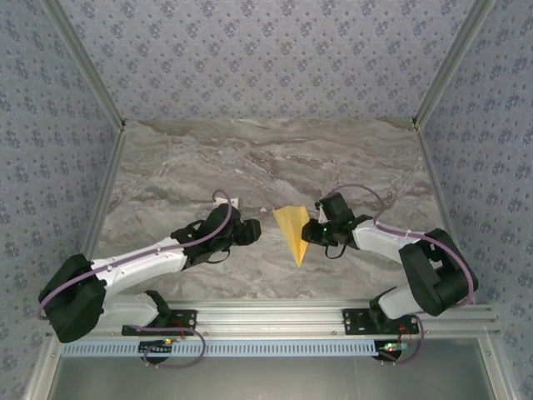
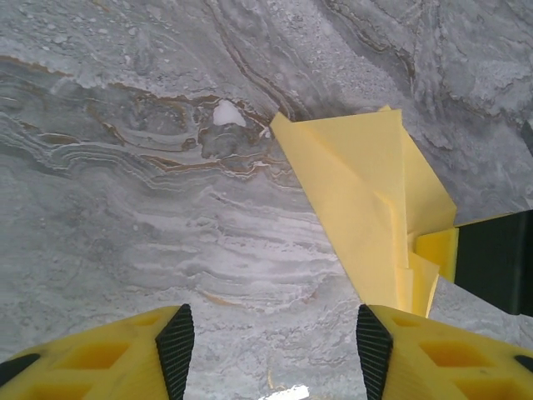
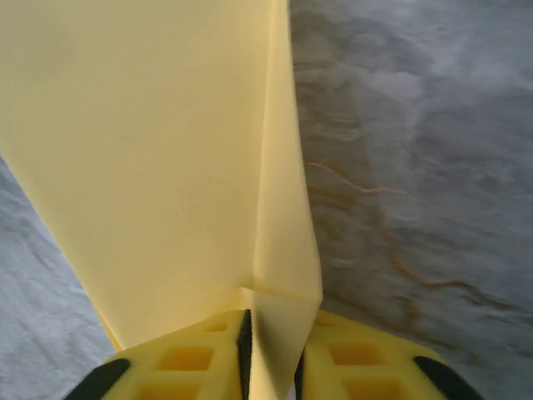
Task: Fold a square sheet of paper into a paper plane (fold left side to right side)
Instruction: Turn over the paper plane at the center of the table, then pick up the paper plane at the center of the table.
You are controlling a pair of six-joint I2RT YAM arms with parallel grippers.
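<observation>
The paper plane (image 1: 291,231) is a slim yellow triangle with creases. Its point faces the arm bases, and it sits at the middle of the grey marble table (image 1: 200,158). The right gripper (image 3: 271,354) is slightly open around a raised flap at the plane's right edge. The left gripper (image 2: 275,350) stands open just beside its left edge, apart from the paper. Patterned walls (image 1: 266,50) surround the table.
</observation>
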